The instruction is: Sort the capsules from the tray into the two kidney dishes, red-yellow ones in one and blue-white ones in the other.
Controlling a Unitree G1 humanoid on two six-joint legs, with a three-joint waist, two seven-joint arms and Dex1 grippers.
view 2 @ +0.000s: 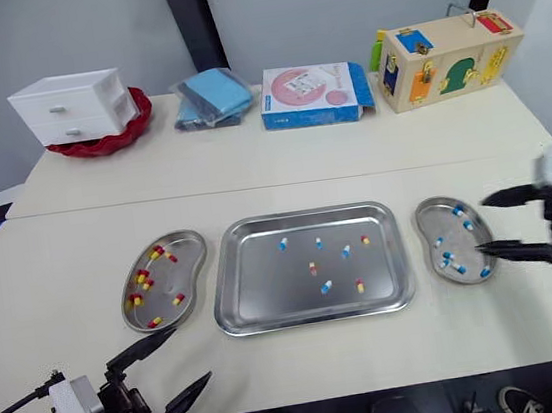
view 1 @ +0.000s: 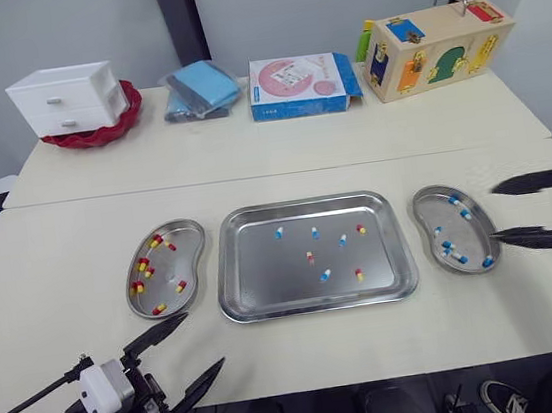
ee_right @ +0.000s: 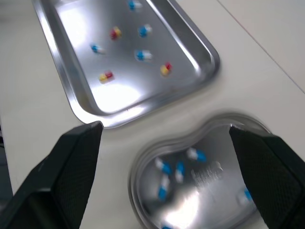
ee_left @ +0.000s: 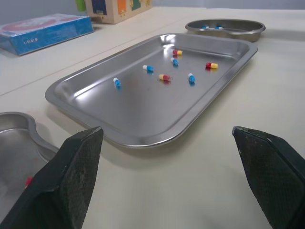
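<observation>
Find the left end effector off the near-left corner of the tray, low over the bench, released wide and gripping nothing. Note, just left of the tray, the left kidney dish, already holding only red-yellow capsules. Count seven loose on the tray floor, apart from one another: four blue-white capsules and three red-yellow. Expect very light, hard, glossy, rounded shells on slick steel, likely to roll or skid at a careless nudge and to dent or split under a hard squeeze. Take each across its short waist, with fingertips straddling the long axis, and close gently. Avoid pinching the domed ends, since that will probably squirt it out sideways. Favour one lying clear of its neighbours and of the tray's raised rim. See, just right of the tray, the right kidney dish, carrying blue-white ones only. Find, over that dish's edge farthest from the tray, the right end effector, likewise spread wide and empty.
</observation>
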